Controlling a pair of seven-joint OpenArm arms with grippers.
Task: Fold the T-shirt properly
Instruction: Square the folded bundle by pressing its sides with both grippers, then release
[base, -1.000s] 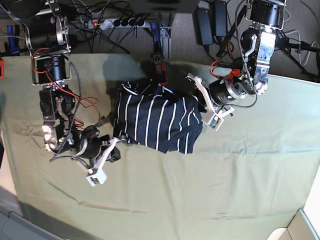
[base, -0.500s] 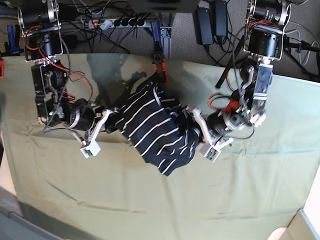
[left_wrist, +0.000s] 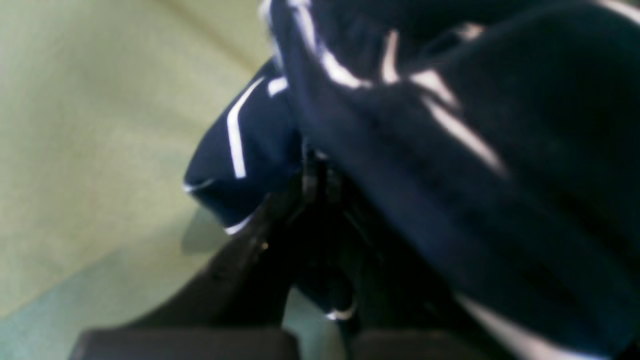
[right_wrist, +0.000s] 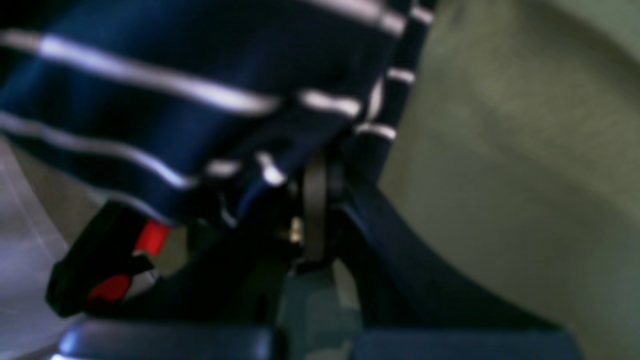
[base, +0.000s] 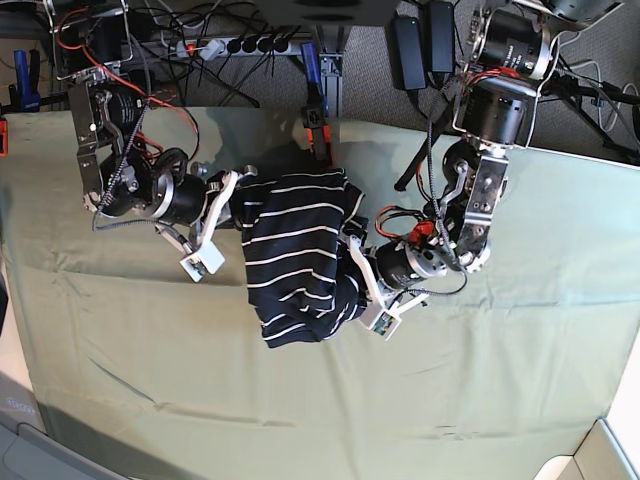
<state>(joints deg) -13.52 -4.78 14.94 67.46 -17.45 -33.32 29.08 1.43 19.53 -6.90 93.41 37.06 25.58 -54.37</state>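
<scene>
Cables (base: 240, 45) crowd floor behind olive table cloth (base: 520, 380).

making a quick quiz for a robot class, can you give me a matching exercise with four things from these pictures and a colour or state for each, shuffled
Things
1. T-shirt
2. table cloth
3. left gripper
4. power strip

Colour or state
A. plain olive green, spread flat
B. shut on cloth at the side of the shirt nearer the right of the base view
C. dark navy with thin white stripes, bunched up
D. black, lying behind the table among cables

Pairs: 1-C, 2-A, 3-B, 4-D
</scene>
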